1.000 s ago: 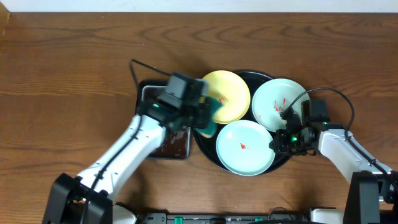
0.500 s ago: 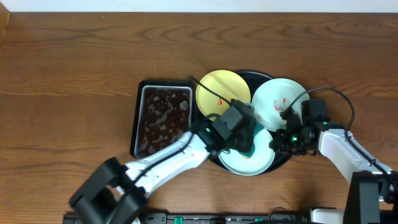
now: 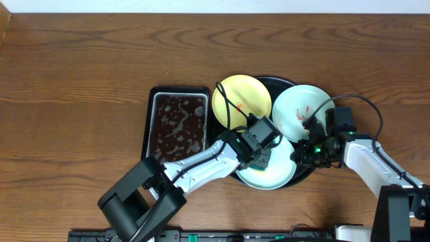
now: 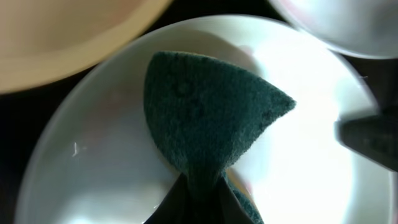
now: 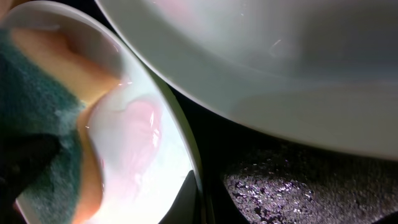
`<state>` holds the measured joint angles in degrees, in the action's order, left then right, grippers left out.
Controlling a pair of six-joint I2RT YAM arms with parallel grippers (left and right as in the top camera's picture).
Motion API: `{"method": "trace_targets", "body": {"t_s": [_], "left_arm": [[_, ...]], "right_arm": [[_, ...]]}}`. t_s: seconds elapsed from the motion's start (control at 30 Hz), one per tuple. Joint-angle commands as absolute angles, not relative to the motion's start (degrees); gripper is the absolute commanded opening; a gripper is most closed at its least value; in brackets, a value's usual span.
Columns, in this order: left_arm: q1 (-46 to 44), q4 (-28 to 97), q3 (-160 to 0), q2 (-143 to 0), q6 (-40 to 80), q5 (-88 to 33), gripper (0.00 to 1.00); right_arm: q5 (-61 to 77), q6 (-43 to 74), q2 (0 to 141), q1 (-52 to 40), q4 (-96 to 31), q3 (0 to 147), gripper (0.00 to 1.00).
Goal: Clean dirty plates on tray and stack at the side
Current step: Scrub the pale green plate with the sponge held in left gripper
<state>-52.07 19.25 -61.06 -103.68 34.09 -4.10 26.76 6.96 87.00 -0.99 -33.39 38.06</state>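
Your left gripper (image 3: 263, 152) pinches the green sponge (image 4: 205, 112), pressing it onto the front plate (image 3: 279, 176) to scrub. Your right gripper (image 3: 300, 153), closed on that plate's rim, seems to steady it. The yellow plate (image 3: 255, 94) and smeared rear plate (image 3: 295, 111) wait on the tray (image 3: 272, 81).

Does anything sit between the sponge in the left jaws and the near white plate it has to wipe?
Nothing visible does. The left gripper has its jaws shut on the sponge, which appears to lie straight on the near plate in the tray. The right gripper sits at that plate's right rim, clear of the sponge.
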Motion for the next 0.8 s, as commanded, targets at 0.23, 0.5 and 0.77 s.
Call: {"method": "trace_targets", "body": {"t_s": [0.23, 0.5, 0.77], "left_arm": [[-50.5, 18.92, -62.78, -98.04, 32.69, -4.29, 0.08], [-53.43, 12.58, -62.76, -101.06, 37.52, -5.43, 0.08], [-56.07, 12.4, -62.76, -106.17, 38.59, -5.98, 0.08]], "right_arm": [[27.27, 6.81, 87.33, -1.61, -33.19, 37.74, 0.01], [27.27, 6.81, 87.33, -1.61, -33.21, 37.74, 0.01], [27.27, 6.81, 87.33, -1.61, -33.21, 37.74, 0.01]]}}
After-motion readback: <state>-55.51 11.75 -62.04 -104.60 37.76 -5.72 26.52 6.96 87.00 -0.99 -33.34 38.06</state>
